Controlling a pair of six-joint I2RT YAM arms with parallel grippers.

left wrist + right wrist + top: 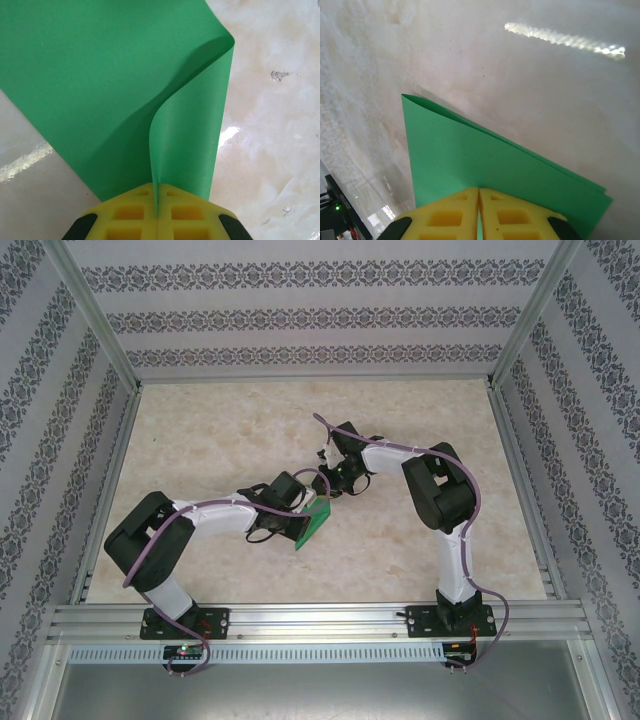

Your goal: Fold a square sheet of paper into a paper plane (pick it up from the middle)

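The square sheet of paper (314, 524) is bright green and lies on the marble table between both grippers, near the middle. My left gripper (300, 523) is shut on its lower edge. In the left wrist view the yellow jaws of the left gripper (156, 189) pinch the sheet (100, 75), and a flap curls up and over to the right. My right gripper (336, 490) is shut on the sheet from the far side. In the right wrist view the right gripper (479, 194) clamps the paper (470, 160), which shows two layers meeting at a corner on the left. A paper plane is out of view.
The table (220, 440) is fenced by aluminium rails, with a front rail (320, 620) by the arm bases and patterned walls (300, 310) on three sides. Purple cables (470, 540) run along both arms.
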